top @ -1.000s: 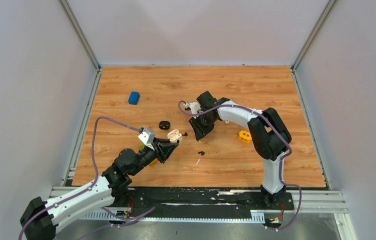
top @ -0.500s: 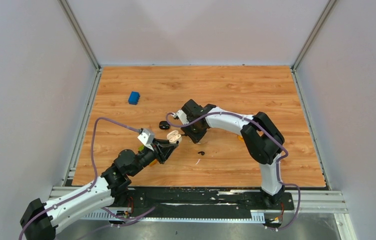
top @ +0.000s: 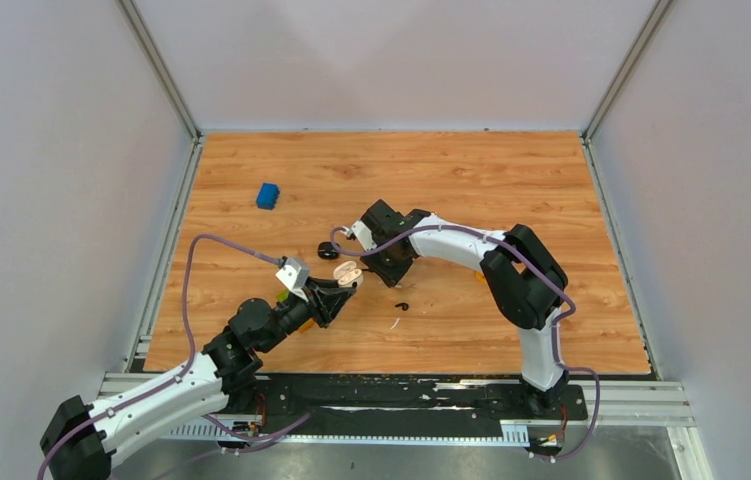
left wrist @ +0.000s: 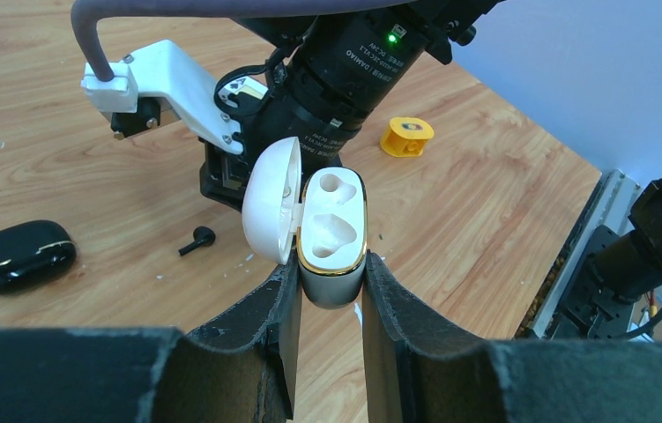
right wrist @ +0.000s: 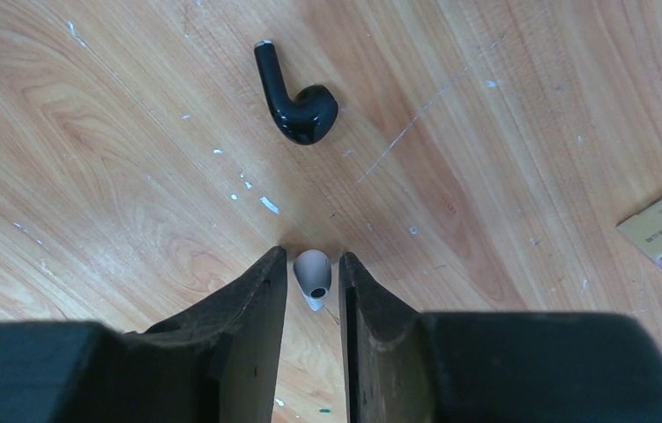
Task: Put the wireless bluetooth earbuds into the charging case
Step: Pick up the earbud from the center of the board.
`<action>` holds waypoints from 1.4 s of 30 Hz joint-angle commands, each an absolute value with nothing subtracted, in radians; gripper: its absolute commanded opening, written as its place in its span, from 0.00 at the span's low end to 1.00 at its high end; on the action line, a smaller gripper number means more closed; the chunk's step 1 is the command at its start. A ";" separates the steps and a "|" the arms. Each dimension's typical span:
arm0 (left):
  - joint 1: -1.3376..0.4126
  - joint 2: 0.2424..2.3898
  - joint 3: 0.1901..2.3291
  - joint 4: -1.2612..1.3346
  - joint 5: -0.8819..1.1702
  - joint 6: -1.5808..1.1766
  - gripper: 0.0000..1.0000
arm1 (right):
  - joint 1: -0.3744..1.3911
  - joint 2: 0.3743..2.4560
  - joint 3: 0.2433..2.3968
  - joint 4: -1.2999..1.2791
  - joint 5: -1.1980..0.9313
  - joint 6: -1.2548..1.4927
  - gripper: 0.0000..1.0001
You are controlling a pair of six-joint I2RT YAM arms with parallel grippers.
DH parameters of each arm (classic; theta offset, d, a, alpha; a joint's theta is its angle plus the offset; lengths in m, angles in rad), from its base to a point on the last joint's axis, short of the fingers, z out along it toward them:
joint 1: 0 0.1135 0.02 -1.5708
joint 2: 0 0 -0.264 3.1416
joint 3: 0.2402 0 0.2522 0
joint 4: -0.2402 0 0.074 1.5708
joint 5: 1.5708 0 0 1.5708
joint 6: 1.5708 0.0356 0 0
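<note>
My right hand (right wrist: 312,257) is open around the whitish-tipped earbud (right wrist: 312,275) at its fingertips, a black earbud (right wrist: 299,99) lying on the counter (right wrist: 503,132) at twelve o'clock, while my left hand (left wrist: 331,266) is clamped on the open white charging case (left wrist: 334,220), lid swung to nine o'clock, a yellow ring (left wrist: 406,137) at one o'clock.

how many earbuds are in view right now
At least 3. Two black earbuds lie on the table; a pale earbud lies between the right gripper's open fingers. The white case in the left gripper is empty; the closed black case could hide more.
</note>
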State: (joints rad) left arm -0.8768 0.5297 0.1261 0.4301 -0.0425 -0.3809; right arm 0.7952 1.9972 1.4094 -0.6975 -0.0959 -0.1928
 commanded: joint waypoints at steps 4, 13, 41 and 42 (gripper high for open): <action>-0.880 0.526 0.126 0.470 -0.051 -0.387 0.00 | 0.794 2.028 1.361 -0.716 -0.059 -0.218 0.30; -0.879 0.529 0.127 0.470 -0.052 -0.379 0.00 | 0.796 2.019 1.342 -0.724 -0.050 -0.233 0.30; -0.880 0.763 0.104 0.714 -0.146 -0.388 0.00 | 0.666 1.545 1.246 -0.584 -0.340 -0.222 0.10; -0.880 0.787 0.102 0.739 -0.168 -0.393 0.00 | 0.658 1.508 1.233 -0.556 -0.342 -0.215 0.10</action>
